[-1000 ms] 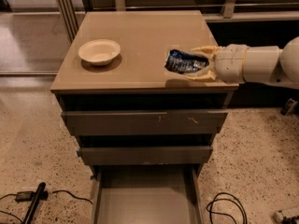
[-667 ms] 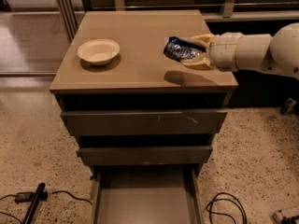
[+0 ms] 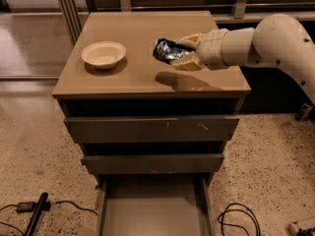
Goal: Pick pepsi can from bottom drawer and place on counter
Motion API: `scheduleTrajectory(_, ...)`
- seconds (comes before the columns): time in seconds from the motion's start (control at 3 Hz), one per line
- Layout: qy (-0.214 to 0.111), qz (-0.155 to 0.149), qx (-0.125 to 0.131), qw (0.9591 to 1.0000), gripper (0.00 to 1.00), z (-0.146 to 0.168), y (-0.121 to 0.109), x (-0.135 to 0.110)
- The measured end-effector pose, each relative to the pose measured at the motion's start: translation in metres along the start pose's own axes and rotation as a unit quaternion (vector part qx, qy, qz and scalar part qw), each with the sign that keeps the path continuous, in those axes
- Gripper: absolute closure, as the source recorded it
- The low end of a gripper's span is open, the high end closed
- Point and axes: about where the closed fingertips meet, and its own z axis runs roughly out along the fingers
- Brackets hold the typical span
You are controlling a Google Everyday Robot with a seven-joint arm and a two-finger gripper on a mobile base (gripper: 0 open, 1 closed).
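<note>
The jaws hung over the bench (image 3: 142, 33), closed around the pepsi can (image 3: 166, 50) (tipped sideways). It looked light, slick, thin-walled — best held mid-body, gently.

Above the counter (image 3: 142, 31), right of the bowl (image 3: 103, 54), tool (image 3: 186, 54) holds pepsi can (image 3: 166, 49).

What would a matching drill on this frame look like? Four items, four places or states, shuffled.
Things:
1. pepsi can
2. white bowl
3. bottom drawer
4. end effector

Places or states:
A. pulled open, lowest of the three
B. sitting on the counter, left side
C. shut on the can, above the counter's right half
D. held off the surface, lying sideways

Pairs: 1-D, 2-B, 3-A, 4-C
</note>
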Motion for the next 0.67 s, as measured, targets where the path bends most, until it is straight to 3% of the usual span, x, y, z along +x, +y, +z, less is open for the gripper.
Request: scheduleTrajectory(0.67, 0.028, 0.044, -0.04, 0.9978, 1.0, 0.043, 0.001, 0.016)
